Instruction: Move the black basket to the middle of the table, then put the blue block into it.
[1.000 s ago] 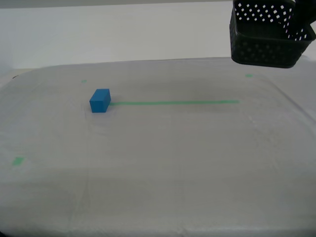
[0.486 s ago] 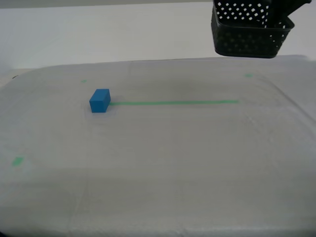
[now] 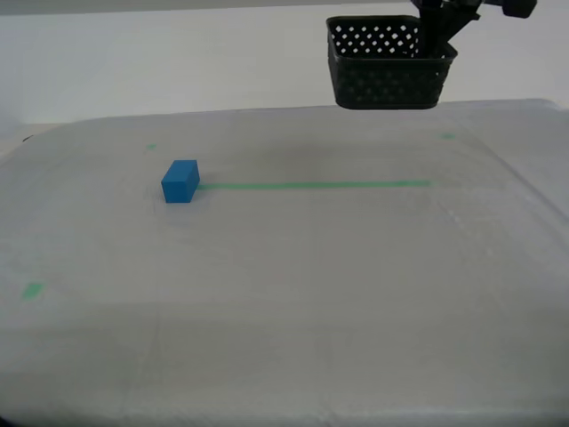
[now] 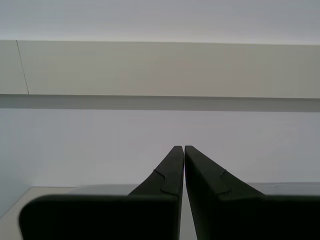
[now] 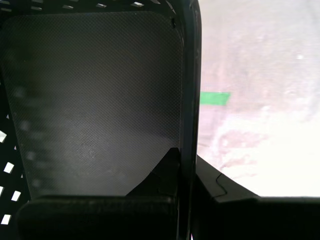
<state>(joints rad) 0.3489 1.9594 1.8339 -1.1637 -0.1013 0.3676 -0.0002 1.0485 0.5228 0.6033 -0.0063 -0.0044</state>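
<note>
My first gripper, jaws clenched on one wall of the black basket high above the tabletop, well apart from the blue block, could let it swing loose.

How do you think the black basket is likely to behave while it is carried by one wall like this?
The black basket probably counts as light: my first pincer holds it clear of the table by one wall alone. It seems fairly stiff, hanging level without visible sagging. Gripped off-centre, it could swing or tilt on a quick move; its bare floor suggests nothing inside to shift.
</note>
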